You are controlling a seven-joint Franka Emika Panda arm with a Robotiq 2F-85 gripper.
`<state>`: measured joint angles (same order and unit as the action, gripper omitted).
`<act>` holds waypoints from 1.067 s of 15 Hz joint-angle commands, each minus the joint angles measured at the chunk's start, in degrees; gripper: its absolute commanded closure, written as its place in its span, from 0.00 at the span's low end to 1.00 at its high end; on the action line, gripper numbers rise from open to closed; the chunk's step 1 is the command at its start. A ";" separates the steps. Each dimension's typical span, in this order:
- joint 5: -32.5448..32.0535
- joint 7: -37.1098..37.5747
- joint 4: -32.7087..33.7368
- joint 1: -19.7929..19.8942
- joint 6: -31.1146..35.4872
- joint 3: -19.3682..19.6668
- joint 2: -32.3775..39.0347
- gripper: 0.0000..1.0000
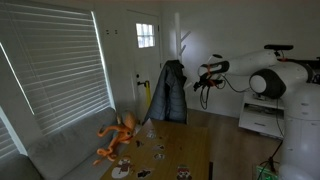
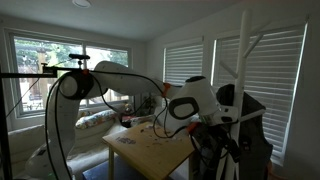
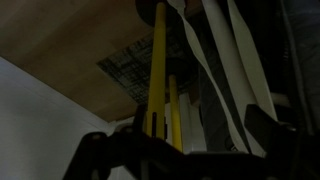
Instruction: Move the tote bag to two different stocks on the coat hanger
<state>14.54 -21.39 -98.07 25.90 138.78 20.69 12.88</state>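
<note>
Wooden floor and a patch of checked rug make up the dim backdrop of the wrist view. Closest to the lens, the gripper (image 3: 178, 136) shows its two dark fingers spread wide, pinching nothing. Between and just beyond them hang pale strips that look like the straps of the tote bag (image 3: 238, 80), beside a yellow stick (image 3: 156, 70). The bag's body cannot be made out in any view. In an exterior view the arm reaches out level toward the coat hanger (image 1: 183, 42), its tip near the dark jacket (image 1: 172, 92) draped on the pole. In an exterior view the white pegs (image 2: 258, 42) branch upward above the wrist, and none visibly carries the bag. Farther back stand the door (image 1: 146, 45) and the window blinds (image 1: 55, 60). Judging by this, the task seems to be at an early stage or between moves. The straps are not yet gripped, so lifting them off, hooking them onto one peg and then onto another all appear left to do. Which peg holds the bag now cannot be told.
</note>
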 commanded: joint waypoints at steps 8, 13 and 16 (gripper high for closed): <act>2.67 5.90 -1.60 0.30 2.81 -4.95 3.02 0.00; 4.83 5.69 -0.87 0.70 5.17 -6.99 4.20 0.02; 6.01 5.53 -0.41 0.84 6.74 -7.78 5.13 0.31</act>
<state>18.11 -15.21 -98.91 25.88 143.68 14.20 17.10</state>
